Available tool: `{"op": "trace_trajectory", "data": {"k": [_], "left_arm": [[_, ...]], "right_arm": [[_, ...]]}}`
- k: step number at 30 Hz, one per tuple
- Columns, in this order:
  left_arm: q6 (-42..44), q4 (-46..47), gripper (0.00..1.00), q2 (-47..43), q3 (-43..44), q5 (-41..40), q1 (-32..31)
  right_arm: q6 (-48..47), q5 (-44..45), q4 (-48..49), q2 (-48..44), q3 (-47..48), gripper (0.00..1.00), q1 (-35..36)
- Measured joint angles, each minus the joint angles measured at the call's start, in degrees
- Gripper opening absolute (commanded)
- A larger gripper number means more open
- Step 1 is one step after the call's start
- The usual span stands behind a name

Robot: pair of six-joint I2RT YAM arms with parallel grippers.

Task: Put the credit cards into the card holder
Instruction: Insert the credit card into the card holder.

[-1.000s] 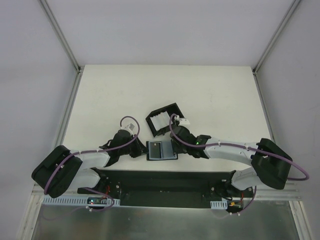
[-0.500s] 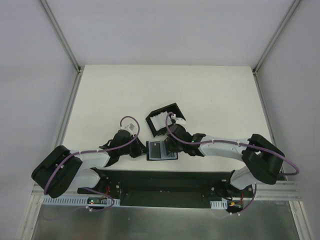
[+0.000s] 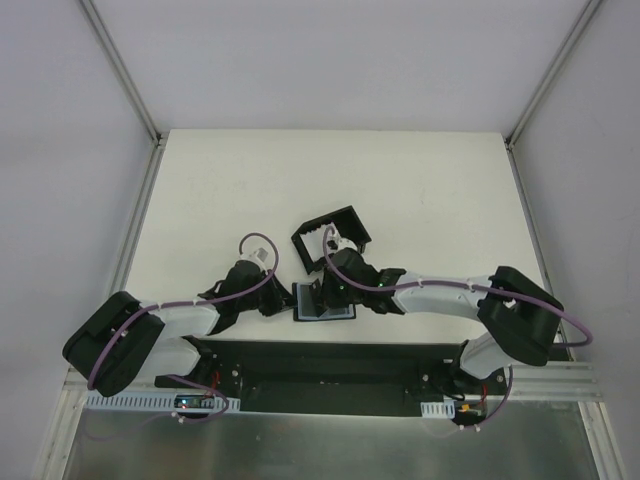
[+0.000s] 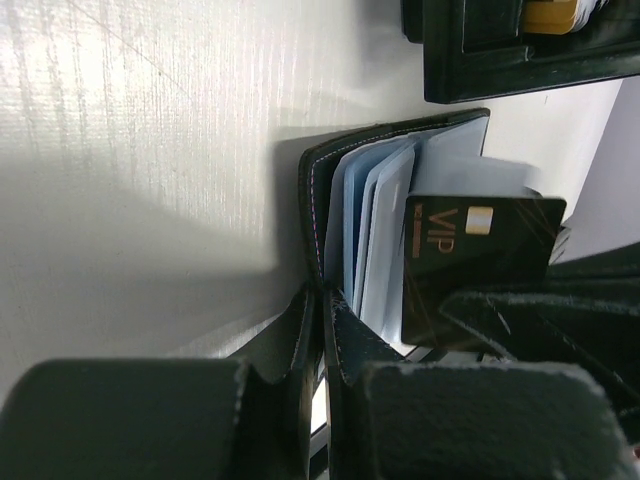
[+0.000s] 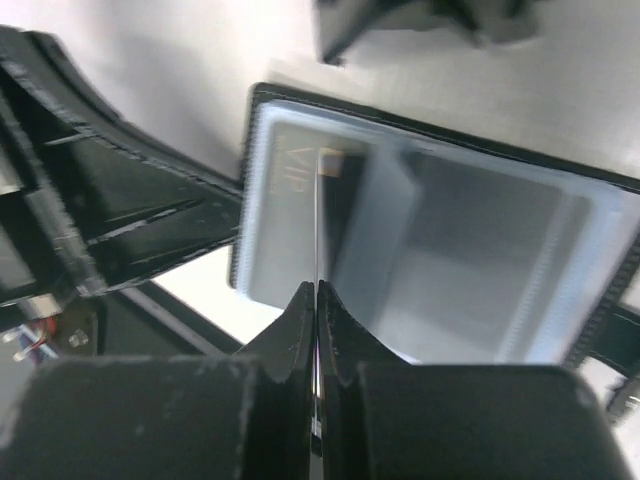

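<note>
The card holder point(image 3: 338, 311) lies open near the table's front edge, showing bluish-grey sleeves point(image 4: 372, 225). My left gripper point(image 4: 322, 297) is shut on its black left edge, at the holder's left side point(image 3: 289, 303) in the top view. My right gripper point(image 5: 317, 291) is shut on one of the credit cards point(image 5: 317, 215), seen edge-on above the open holder point(image 5: 480, 270). In the left wrist view this card point(image 4: 480, 250) is dark with gold VIP lettering and stands at the holder's sleeves. From above, the right gripper point(image 3: 321, 291) hangs over the holder.
A black walled tray point(image 3: 318, 226) stands just behind the card holder, with small pale items inside. It shows at the top right point(image 4: 500, 70) of the left wrist view. The black base plate point(image 3: 330, 360) runs along the near edge.
My right arm has swung left from beside the tray to over the open card holder, carrying the card. The left arm has stayed where it was.
</note>
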Motion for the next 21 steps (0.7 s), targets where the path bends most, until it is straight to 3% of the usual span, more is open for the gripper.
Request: {"op": "trace_trajectory", "data": {"k": [11,21], "left_arm": [[-2.27,0.61,0.00,-0.04,-0.70,-0.50,-0.02],[-2.73,0.70,0.00,-0.81,-1.25,-0.92,-0.37]], "right_arm": [[-3.43,-4.22,2.69,1.88,5.70,0.00,1.44],[-4.57,7.72,-9.97,-13.42,-0.55,0.00,-1.84]]}}
